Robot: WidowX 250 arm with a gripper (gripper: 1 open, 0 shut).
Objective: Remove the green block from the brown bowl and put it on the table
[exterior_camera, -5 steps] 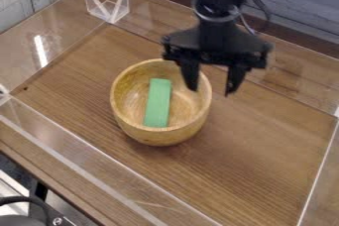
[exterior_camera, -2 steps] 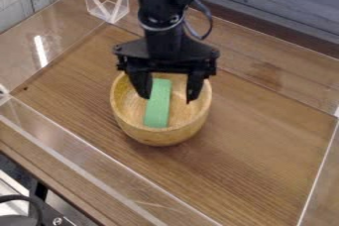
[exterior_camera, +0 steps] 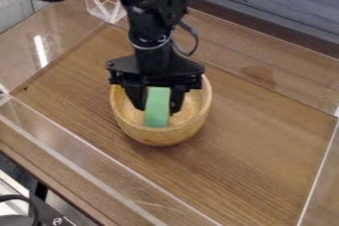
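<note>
From my feed, the block is plain green — the bowl light tan-brown. I see a brown wood-grain surface and a black arm — black pincer too.

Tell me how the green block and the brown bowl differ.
The green block is small, flat and bar-shaped; the brown bowl is round, hollow and much wider. The block is bright green, the bowl light tan. The block lies inside; the bowl surrounds it. Both look smooth.
</note>
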